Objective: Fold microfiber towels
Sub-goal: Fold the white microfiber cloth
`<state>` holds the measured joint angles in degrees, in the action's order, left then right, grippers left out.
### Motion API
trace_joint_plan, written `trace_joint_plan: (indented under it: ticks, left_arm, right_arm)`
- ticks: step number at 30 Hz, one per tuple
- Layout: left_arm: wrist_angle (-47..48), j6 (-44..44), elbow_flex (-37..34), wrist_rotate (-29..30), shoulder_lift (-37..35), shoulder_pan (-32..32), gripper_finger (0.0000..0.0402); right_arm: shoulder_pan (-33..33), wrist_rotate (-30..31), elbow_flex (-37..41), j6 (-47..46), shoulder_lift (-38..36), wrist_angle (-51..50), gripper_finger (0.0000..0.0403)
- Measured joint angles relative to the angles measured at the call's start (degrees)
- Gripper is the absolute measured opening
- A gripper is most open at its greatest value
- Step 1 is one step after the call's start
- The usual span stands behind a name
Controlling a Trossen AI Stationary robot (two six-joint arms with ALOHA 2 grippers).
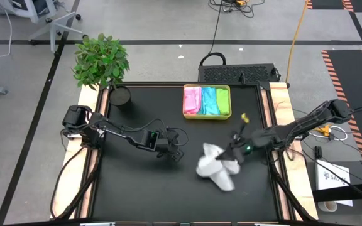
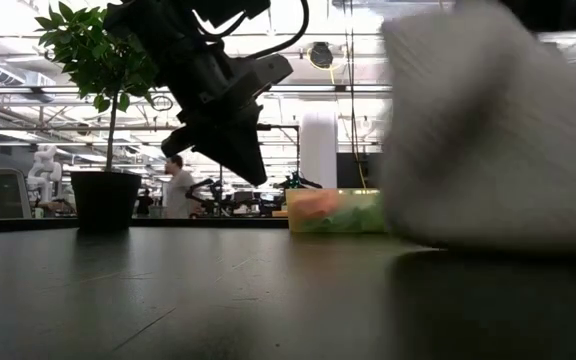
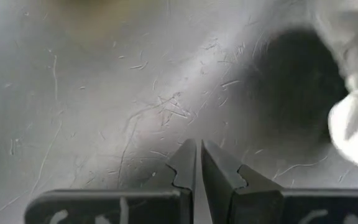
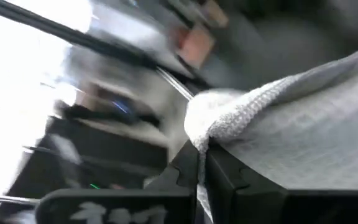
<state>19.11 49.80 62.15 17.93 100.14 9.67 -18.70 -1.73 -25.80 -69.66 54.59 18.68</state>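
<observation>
Closest to your low camera, the white towel (image 2: 498,130) bulks up off the black table (image 1: 137,182), crumpled right of centre. Your left gripper (image 1: 170,149) hovers left of it, fingers pressed together and empty. Your right gripper (image 1: 234,152) pinches the towel's edge; the other towels (image 1: 206,100) lie in the tray (image 1: 207,115) behind.

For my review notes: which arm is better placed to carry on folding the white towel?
Right. Its tool is already shut on the white towel; the left tool, shut and empty, sits apart from it.
</observation>
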Motion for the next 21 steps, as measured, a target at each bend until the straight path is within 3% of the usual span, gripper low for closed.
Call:
trace_joint_plan:
  ticks: [5,8,14,21]
  left_arm:
    - [-2.1,-0.6,0.0,-0.2,0.0,0.0,0.0026]
    - [-5.2,-2.2,0.0,-1.5,0.0,0.1,0.0026]
    - [-7.3,-3.2,0.0,-1.9,0.0,0.6,0.0026]
    - [-9.3,3.0,0.0,-1.8,0.0,0.4,0.0026]
  right_arm:
    - [0.8,7.4,-0.1,10.5,-5.1,14.4,0.0003]
    - [1.2,9.5,-0.1,13.0,-7.8,12.0,0.0002]
    - [1.4,11.7,-0.1,9.5,-9.0,2.6,0.0001]
    - [1.4,10.7,0.0,8.3,-9.1,1.1,0.0001]
